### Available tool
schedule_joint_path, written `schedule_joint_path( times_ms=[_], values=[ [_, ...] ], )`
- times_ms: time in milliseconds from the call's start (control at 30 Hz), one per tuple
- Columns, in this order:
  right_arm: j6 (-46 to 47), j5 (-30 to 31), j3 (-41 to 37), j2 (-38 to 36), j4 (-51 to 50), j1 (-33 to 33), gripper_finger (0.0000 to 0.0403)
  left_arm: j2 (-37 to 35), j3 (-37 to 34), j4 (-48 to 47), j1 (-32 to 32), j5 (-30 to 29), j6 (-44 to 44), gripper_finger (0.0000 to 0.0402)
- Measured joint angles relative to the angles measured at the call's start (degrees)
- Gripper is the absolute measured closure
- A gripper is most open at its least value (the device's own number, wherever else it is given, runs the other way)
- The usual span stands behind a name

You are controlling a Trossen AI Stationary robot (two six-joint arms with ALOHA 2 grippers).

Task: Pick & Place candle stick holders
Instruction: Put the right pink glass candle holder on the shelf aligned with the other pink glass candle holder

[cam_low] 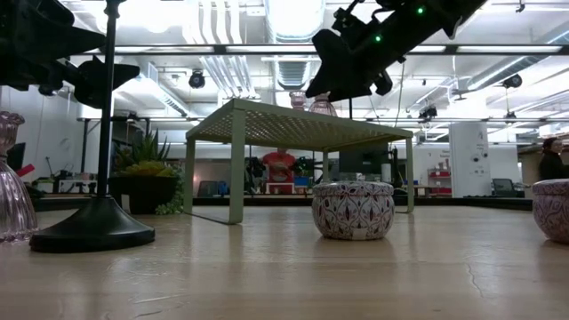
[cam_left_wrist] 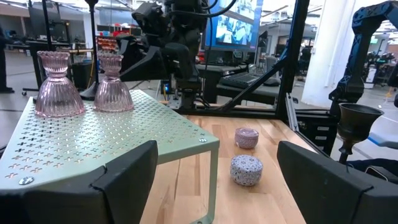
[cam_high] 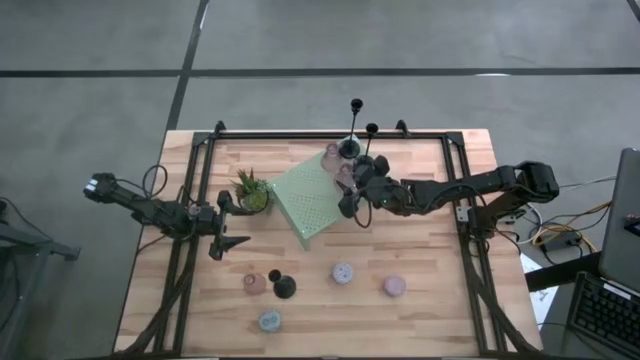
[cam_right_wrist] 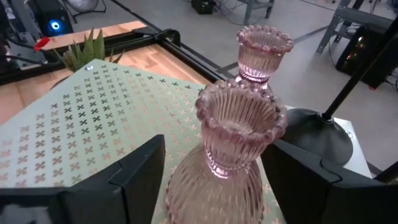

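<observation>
Right hand (cam_right_wrist: 211, 180) open round pink glass holder (cam_right_wrist: 233, 155), base hidden; left hand (cam_left_wrist: 214, 180) open.

A spiky green potted plant (cam_high: 252, 191) stands just beside the pale green perforated stand (cam_high: 308, 203).

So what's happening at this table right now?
The right gripper sits over the pale green perforated stand with its open fingers on either side of a pink glass candle holder standing there; a second pink one stands just behind. The left gripper waits open near the potted plant. Pastel pucks and a black stick holder stay on the table's front part.
</observation>
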Motion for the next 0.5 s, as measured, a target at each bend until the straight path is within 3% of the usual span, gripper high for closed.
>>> schedule_joint_path(
  times_ms=[500],
  values=[
    [1.1, 0.1, 0.0, -1.7, -6.5, 2.0, 0.0121, 0.0, 0.0, 0.0, 0.0, 0.0, 0.0, 0.0067]
  ],
)
